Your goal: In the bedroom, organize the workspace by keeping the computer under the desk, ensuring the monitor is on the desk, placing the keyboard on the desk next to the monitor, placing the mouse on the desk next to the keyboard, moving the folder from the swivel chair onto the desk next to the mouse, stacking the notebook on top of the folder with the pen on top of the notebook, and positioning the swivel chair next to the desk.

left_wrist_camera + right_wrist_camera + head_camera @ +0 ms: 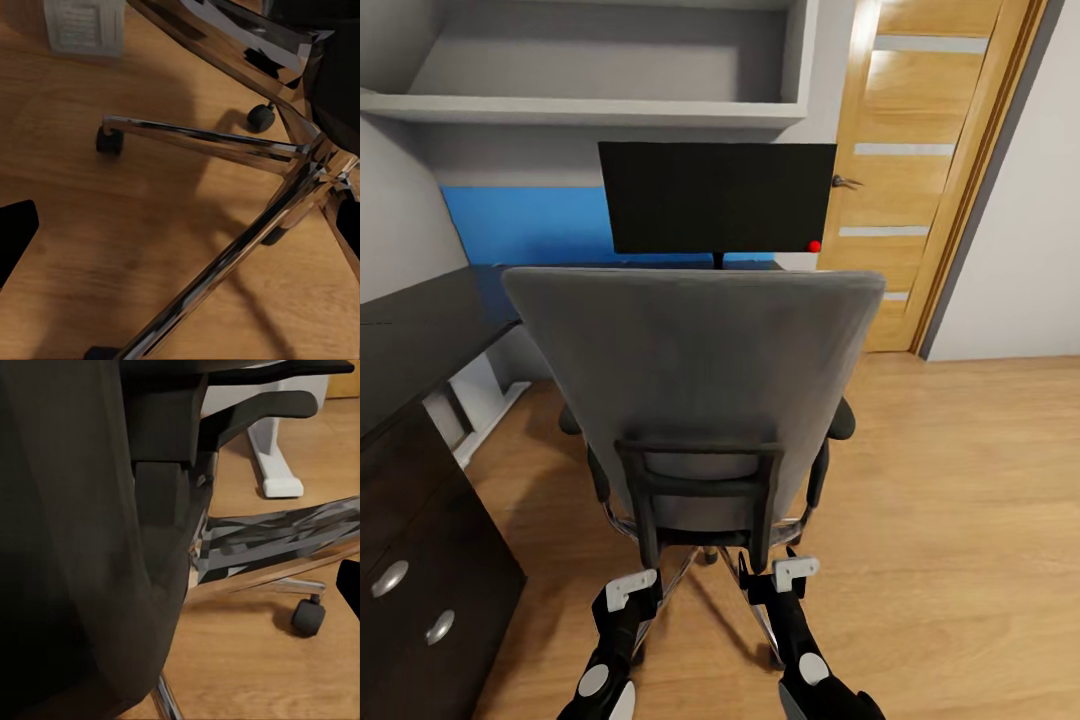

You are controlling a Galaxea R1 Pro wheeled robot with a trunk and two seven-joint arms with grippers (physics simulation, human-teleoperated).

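Chair: I see the grey upholstered swivel chair (695,370) with its back to me, in the middle of the head view, black frame bracket low on the backrest, black armrests at both sides, chrome star base on the light wooden floor (960,480).
Monitor: the wide black flat screen (718,196) with a red dot at its lower right corner stands on the desk beyond the chair, its slim stand just above the backrest edge.
Desk: the glossy black L-shaped top (420,335) runs along my left, with a blue back panel (525,222) behind and a black drawer unit (415,570) with two round silver knobs near my left arm.
Door: an oak door (920,150) with pale strips is at the right rear.
Left gripper (628,590): low behind the chair base; its wrist camera looks at chrome spokes (217,142) and black castors (109,140) on the wood. I cannot tell how far its fingers are apart, and I see nothing in them.
Right gripper (792,572): close behind the chair's lower right; its wrist camera looks along the dark seat back (75,547), an armrest, a castor and the white pedestal leg (271,457). I cannot tell its opening either.
Tower: a pale perforated box (84,26) stands on the floor past the castors.
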